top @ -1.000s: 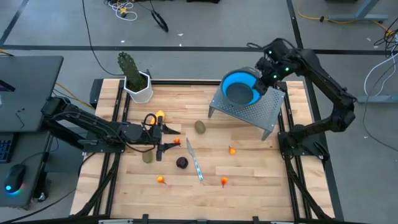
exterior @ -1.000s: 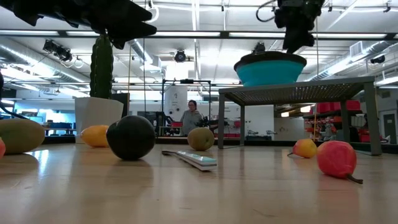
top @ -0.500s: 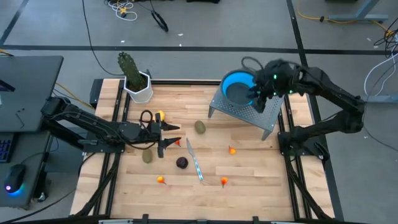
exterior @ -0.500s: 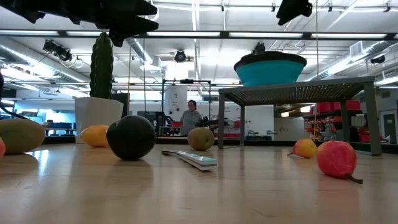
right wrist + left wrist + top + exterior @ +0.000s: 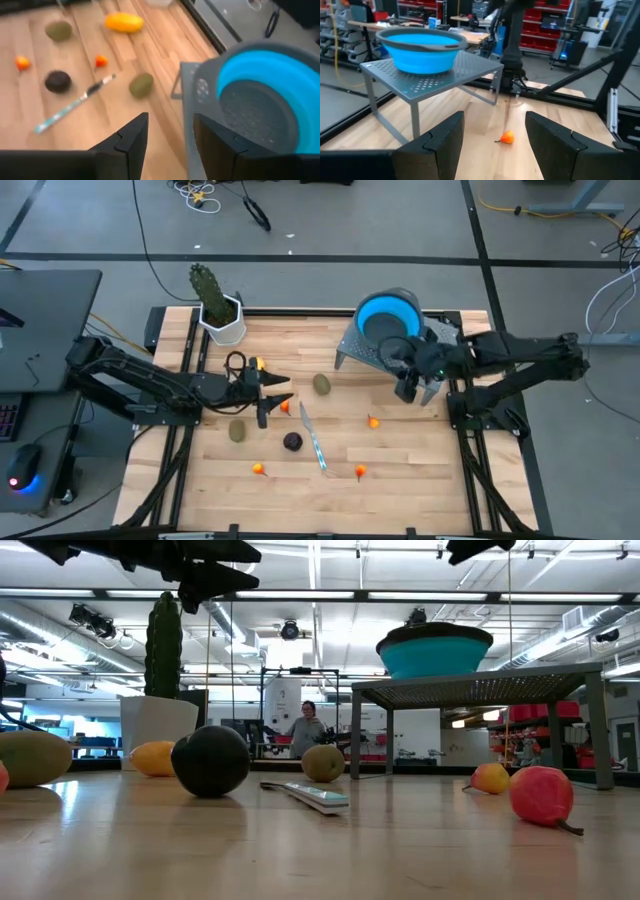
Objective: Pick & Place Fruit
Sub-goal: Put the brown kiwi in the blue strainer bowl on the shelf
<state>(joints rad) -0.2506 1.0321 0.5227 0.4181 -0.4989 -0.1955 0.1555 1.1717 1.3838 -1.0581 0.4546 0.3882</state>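
The right gripper (image 5: 408, 387) has swung down off the blue bowl (image 5: 387, 319) toward six o'clock, fingers apart, empty; left gripper (image 5: 275, 393), fingers apart, hovers by the yellow fruit (image 5: 258, 365).

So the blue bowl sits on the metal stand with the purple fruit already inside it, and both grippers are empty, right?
Not quite. The high view shows the blue bowl empty on the metal stand; the purple fruit lies on the table beside the knife. Both the left gripper and right gripper are empty.
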